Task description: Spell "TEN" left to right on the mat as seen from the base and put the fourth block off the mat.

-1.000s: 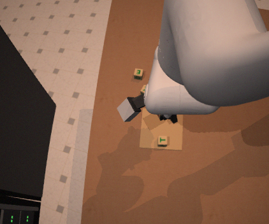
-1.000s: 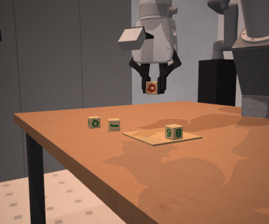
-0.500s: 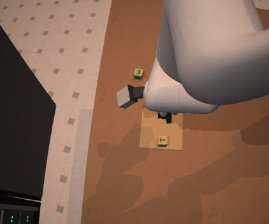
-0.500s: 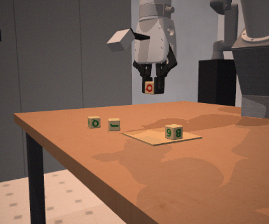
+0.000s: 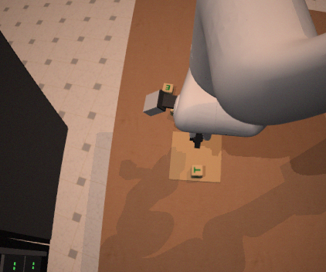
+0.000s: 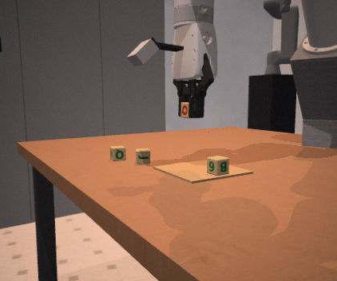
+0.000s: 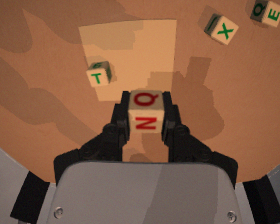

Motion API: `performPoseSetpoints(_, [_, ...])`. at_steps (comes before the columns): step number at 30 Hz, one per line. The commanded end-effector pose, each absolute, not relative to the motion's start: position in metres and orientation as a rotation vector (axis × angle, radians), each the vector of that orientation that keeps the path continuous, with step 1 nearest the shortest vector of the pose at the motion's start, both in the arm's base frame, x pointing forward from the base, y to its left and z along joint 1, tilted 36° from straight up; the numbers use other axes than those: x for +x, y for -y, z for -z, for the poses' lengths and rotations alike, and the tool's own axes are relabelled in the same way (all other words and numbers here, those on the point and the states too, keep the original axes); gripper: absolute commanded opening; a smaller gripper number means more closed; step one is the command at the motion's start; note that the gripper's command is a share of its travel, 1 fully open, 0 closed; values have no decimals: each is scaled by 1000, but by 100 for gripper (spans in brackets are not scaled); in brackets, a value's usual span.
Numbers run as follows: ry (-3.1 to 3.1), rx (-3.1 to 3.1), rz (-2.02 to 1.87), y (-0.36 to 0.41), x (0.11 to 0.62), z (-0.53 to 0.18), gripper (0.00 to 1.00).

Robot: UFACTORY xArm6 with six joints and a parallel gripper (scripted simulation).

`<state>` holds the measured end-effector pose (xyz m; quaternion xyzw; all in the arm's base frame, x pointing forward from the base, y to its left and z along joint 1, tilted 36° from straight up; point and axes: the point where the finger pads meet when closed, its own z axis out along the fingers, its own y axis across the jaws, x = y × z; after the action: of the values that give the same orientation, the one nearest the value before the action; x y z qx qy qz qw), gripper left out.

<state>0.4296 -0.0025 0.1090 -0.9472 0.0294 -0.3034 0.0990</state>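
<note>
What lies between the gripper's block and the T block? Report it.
No other block. Only the partly shadowed mat shows between the N block, shut in the gripper in the air, and the T block. The wrist and top views show this.

From above, the arm (image 5: 252, 58) hid the gripper (image 5: 197, 140) and held block (image 7: 145, 123) almost wholly — also the X block (image 7: 224, 28). The arm itself ran off the frame's top and right edges.
</note>
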Motion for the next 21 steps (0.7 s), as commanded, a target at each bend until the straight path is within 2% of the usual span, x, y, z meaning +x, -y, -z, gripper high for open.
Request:
performPoseSetpoints(1, [-267,-2768,825,5,430,-109,27])
performPoseSetpoints(21, [-798,-2576,714,11,429,-107,27])
